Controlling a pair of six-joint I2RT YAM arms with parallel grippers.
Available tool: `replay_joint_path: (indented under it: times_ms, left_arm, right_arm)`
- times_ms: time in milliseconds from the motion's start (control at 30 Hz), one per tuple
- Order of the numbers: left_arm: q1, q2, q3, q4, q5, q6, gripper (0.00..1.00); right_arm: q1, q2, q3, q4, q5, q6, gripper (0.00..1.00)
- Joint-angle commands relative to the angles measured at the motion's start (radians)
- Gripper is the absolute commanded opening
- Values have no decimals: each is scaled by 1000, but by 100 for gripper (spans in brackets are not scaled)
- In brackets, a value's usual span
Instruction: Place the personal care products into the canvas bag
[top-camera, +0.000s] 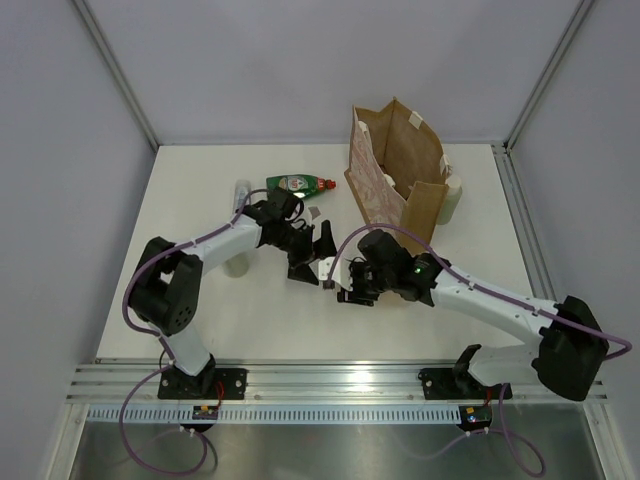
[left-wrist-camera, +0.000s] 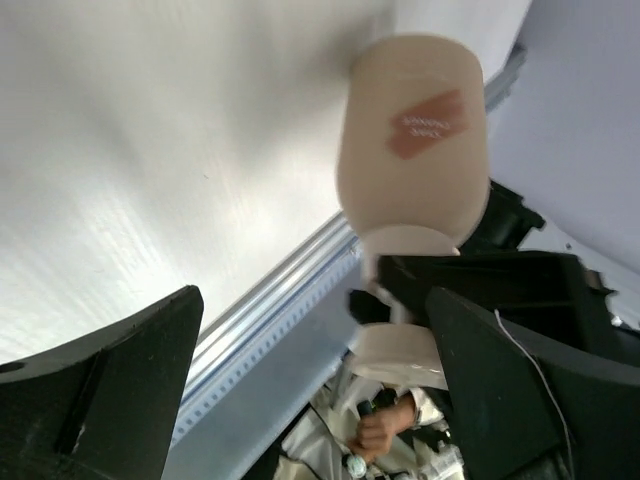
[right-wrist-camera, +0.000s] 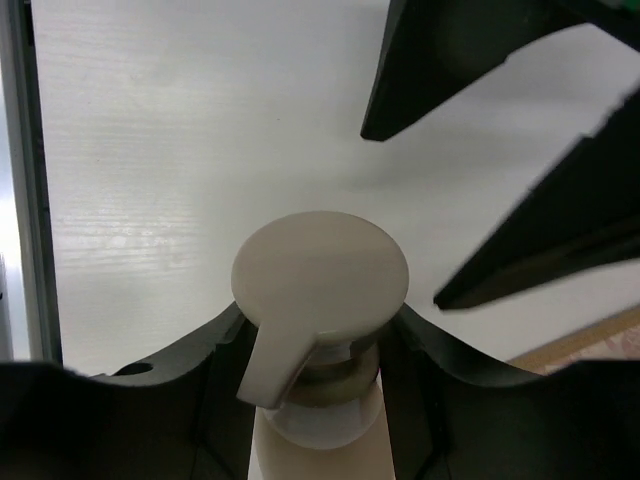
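Pump bottle (right-wrist-camera: 320, 275) neck-pinched by right gripper (right-wrist-camera: 320, 380), left gripper (left-wrist-camera: 310, 385) gaping wide. Probably stiff, slick, light; bag (top-camera: 395, 150) at 1 o'clock.

Beige pump bottle (left-wrist-camera: 410, 150): smooth matt plastic, its pump head (right-wrist-camera: 320, 275) equally dull. The counter (right-wrist-camera: 180, 150) shows white, fine-grained, softly sheened. Canvas bag (top-camera: 400, 145) looks matt, papery, creased. Green bottle (top-camera: 295, 183) gleams, glossy plastic. Front rail (top-camera: 300, 373) is brushed metal.
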Motion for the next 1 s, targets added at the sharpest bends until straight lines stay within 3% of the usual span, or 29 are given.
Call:
replay_joint_path:
  times_ms: [0, 233, 433, 567, 800, 967]
  left_arm:
    - [27, -75, 77, -68, -133, 56, 99]
    - [43, -207, 108, -60, -258, 68, 99]
    - [50, -418, 22, 56, -376, 67, 99]
    - [50, -578, -102, 231, -404, 84, 99]
    - [35, -813, -343, 426, -290, 209, 99]
    - [-120, -934, -545, 595, -411, 347, 99]
  right_arm:
    - [-38, -120, 25, 35, -58, 25, 18]
    - [-81, -150, 83, 26, -142, 107, 17]
    - [-135, -151, 101, 76, -208, 209, 17]
    - [-202, -139, 103, 147, -252, 288, 16]
    - [-282, -102, 89, 319, -279, 413, 16]
    - [-284, -90, 112, 362, -277, 470, 16]
